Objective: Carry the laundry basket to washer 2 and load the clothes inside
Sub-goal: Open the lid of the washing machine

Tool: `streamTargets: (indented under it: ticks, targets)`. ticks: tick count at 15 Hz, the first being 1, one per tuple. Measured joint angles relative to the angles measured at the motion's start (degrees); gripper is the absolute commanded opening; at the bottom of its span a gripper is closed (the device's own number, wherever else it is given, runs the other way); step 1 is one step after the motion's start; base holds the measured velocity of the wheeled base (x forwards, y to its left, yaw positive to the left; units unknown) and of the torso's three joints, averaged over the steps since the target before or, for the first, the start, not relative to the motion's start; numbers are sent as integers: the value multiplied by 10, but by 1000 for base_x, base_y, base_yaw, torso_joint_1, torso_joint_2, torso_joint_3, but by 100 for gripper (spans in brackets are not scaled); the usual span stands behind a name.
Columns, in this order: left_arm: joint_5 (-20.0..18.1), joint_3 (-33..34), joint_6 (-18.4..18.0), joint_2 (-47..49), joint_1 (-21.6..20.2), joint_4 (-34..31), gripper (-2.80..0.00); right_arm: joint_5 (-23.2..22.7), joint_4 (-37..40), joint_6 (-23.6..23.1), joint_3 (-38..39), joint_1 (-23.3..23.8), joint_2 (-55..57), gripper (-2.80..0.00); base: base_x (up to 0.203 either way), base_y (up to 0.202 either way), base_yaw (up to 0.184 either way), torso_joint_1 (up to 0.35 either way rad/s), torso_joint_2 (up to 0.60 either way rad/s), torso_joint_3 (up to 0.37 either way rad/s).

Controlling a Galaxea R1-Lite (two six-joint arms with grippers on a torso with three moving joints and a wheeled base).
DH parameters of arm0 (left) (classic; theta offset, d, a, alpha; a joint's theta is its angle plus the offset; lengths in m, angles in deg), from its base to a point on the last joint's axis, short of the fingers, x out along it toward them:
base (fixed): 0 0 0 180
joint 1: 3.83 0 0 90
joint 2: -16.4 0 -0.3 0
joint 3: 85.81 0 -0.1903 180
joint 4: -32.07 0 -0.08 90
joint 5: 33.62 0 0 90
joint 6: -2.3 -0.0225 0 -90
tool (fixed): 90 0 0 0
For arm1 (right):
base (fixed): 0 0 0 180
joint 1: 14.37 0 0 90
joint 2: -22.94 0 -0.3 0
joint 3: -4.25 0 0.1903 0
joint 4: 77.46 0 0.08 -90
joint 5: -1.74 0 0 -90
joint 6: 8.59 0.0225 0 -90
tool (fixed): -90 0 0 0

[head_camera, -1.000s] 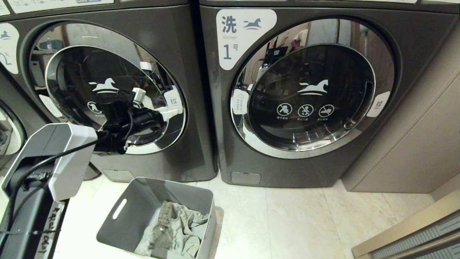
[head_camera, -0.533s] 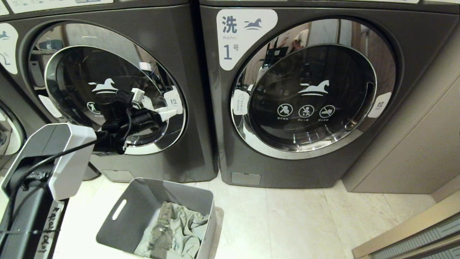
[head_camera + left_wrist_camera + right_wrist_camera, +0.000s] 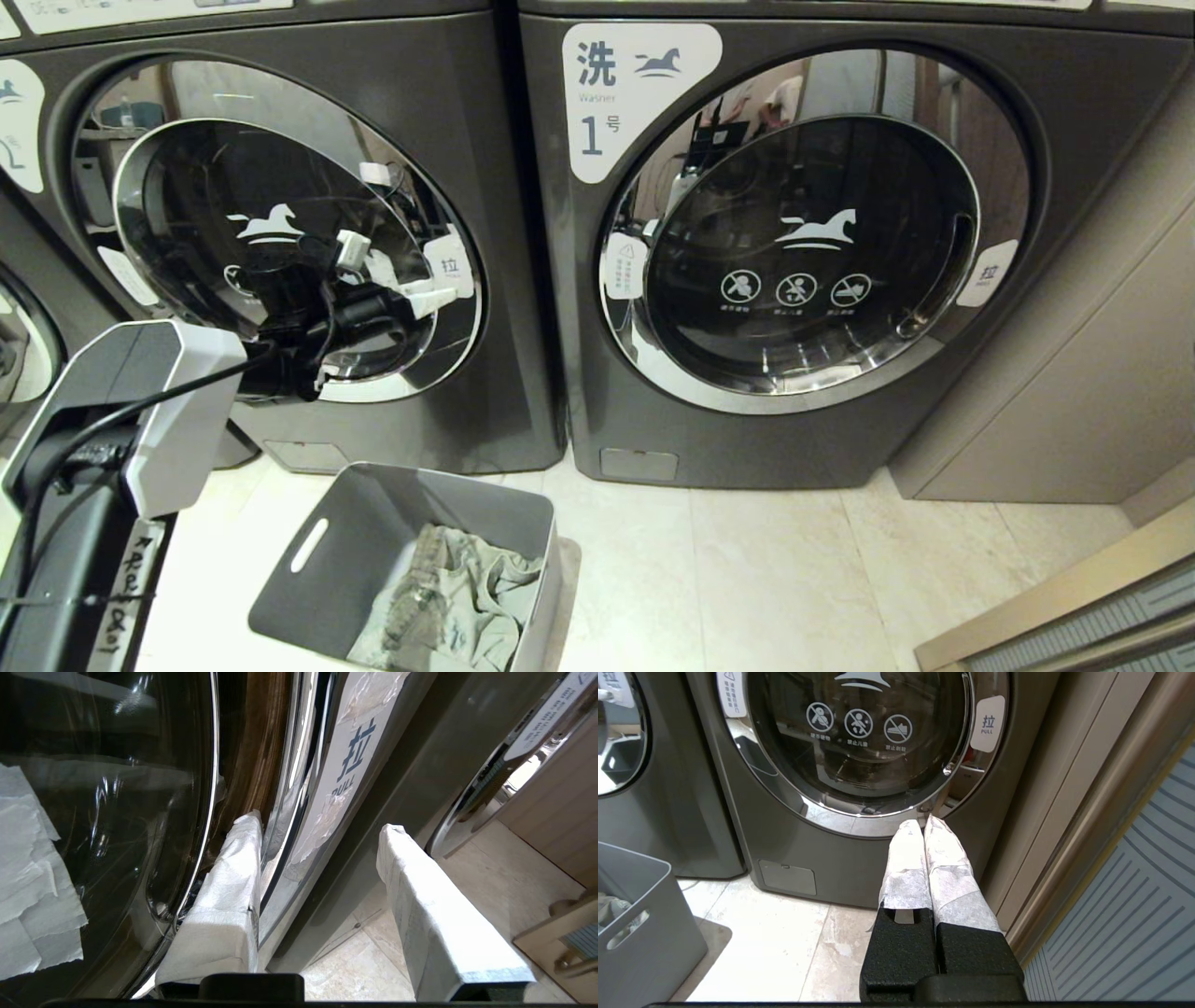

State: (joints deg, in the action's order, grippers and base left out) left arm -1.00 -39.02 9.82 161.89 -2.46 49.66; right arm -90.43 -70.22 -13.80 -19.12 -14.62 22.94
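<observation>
Chrome-rimmed washer 2 (image 3: 280, 252), its label cut off, is hooked by the open left pincer (image 3: 317, 835); its door is still shut.

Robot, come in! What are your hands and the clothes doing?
Left gripper open, straddling washer 2 door edge. Right gripper shut, idle. Clothes in laundry basket.

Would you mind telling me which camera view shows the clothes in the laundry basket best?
The head view: the clothes lie open to sight inside the laundry basket. The right wrist view catches only a scrap over the rim; the left wrist view shows none.
</observation>
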Motion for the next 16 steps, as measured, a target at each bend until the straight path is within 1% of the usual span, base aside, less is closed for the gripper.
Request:
streamTargets:
  ticks: [2, 6, 16]
  targets:
    - [-14, -1, -1, 0, 0, 1, -280, 0, 0, 0, 0, 0, 0, -280, 0, 0, 0, 0, 0, 0]
    - [-27, 1, 0, 0, 0, 14, -280, 0, 0, 0, 0, 0, 0, -280, 0, 0, 0, 0, 0, 0]
    - [-29, 4, -1, 0, 0, 24, -280, 0, 0, 0, 0, 0, 0, -280, 0, 0, 0, 0, 0, 0]
